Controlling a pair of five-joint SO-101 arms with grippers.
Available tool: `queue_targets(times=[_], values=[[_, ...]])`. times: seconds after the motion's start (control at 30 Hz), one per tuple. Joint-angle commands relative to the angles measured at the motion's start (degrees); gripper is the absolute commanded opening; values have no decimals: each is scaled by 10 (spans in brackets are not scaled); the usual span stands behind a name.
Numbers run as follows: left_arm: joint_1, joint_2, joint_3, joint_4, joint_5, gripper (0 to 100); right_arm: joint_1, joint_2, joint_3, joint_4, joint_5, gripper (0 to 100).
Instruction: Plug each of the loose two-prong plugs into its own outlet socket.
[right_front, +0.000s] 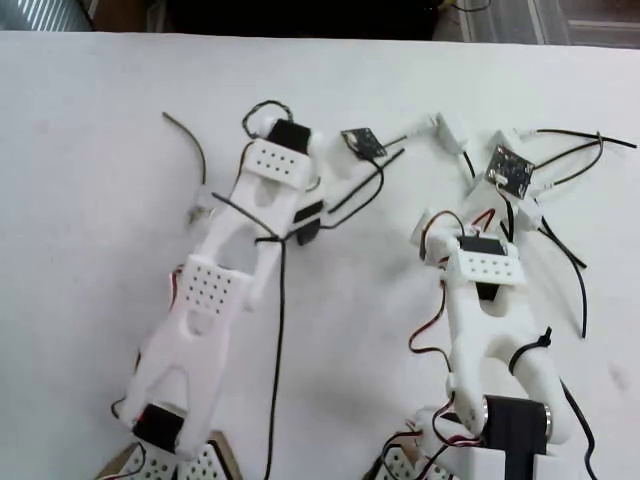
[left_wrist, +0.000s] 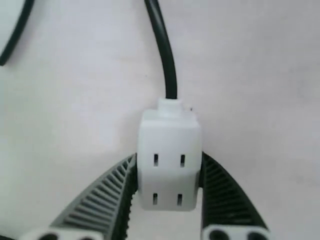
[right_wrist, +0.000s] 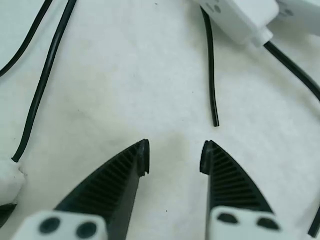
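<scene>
My left gripper is shut on a white outlet socket. The socket has two pairs of slots on its face, and a black cable leaves its far end. In the high view the left arm ends near the table's middle. My right gripper is open just above the bare white table with nothing between its fingers. Beyond it lie a cut black wire end and a white outlet socket. The right arm stands near loose white sockets.
Two small dark circuit boards are mounted on the arms among tangled black cables. A thin loose wire lies to the left. A long black cable runs between the arms toward the front edge.
</scene>
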Motion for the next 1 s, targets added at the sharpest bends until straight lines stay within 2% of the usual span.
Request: queue_targets(times=[0.0, 0.17, 0.43, 0.5, 0.6, 0.67, 0.97], values=[[35, -131, 114, 4, 7, 31, 18, -22, -4, -10, 4, 166], [56, -249, 278, -15, 5, 24, 22, -23, -4, -10, 4, 166], [54, -328, 493, -154, -1, 24, 24, -23, -4, -10, 4, 166], [53, -338, 532, -186, -22, 56, 24, -23, -4, -10, 4, 166], [40, -360, 571, -229, -29, 162, 25, -23, -4, -10, 4, 166], [31, -385, 580, -240, -14, 211, 26, -23, -4, -10, 4, 167], [15, -567, 665, -228, -6, 214, 26, -23, -4, -10, 4, 169]])
